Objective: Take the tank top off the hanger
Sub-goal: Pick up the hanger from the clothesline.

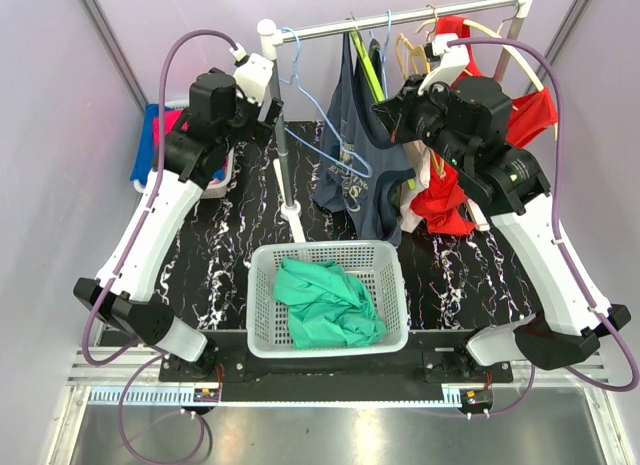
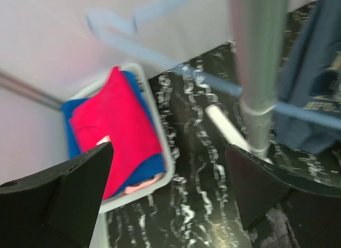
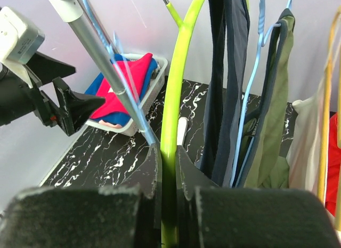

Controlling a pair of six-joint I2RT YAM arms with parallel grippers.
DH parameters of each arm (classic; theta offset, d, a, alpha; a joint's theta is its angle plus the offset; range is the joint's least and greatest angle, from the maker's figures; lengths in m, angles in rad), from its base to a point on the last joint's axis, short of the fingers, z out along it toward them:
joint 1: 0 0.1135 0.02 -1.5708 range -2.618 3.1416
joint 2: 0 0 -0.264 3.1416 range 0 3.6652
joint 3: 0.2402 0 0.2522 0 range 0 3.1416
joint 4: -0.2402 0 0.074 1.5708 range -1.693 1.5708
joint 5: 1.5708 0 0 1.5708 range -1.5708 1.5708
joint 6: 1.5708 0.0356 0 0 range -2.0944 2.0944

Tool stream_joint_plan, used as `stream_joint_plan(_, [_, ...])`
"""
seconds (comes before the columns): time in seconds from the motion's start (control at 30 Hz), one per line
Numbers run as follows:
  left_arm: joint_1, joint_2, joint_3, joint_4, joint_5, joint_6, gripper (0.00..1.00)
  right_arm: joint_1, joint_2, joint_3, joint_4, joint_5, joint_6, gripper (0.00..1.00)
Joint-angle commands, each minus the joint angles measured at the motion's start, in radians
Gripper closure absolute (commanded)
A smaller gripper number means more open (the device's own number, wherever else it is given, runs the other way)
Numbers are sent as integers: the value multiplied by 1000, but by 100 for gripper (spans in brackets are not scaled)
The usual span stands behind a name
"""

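Note:
My right gripper [image 3: 169, 152] is shut on the bare arm of a lime-green hanger [image 3: 173, 98] that hangs from the rail [image 1: 400, 23]. A navy tank top [image 3: 229, 82] hangs just to its right, next to an olive garment [image 3: 273, 125] on a blue hanger. In the top view my right gripper [image 1: 386, 109] sits against the navy tank top [image 1: 352, 160] under the rail. My left gripper [image 2: 170, 176] is open and empty, high beside the rack's grey pole [image 2: 259, 72]. It shows in the top view [image 1: 266, 112] left of the pole.
An empty light-blue hanger [image 1: 322, 135] hangs left of the navy top. A white basket [image 1: 262, 285] at the near middle holds a green garment [image 1: 325, 300]. A white bin [image 2: 160, 146] with red and blue cloth stands at far left. Red garments [image 1: 445, 200] hang on the right.

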Motion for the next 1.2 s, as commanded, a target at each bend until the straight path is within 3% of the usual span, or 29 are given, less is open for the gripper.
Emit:
stream_joint_plan(0.0, [24,1,108,-10,229,-91,6,-9,-46,-6,145,7,-7,100])
stream_joint_plan(0.27, [33,-114,-59,-25,311,-106,15,-10,-121,-60,131,9,-3,100])
stream_joint_plan(0.53, [18,-123,-202,-50,363,-151,28,-12,-181,-120,133,-10,19,100])
stream_joint_plan(1.17, [18,102,-156,120,233,-146,34,-12,-326,-133,188,-151,25,100])
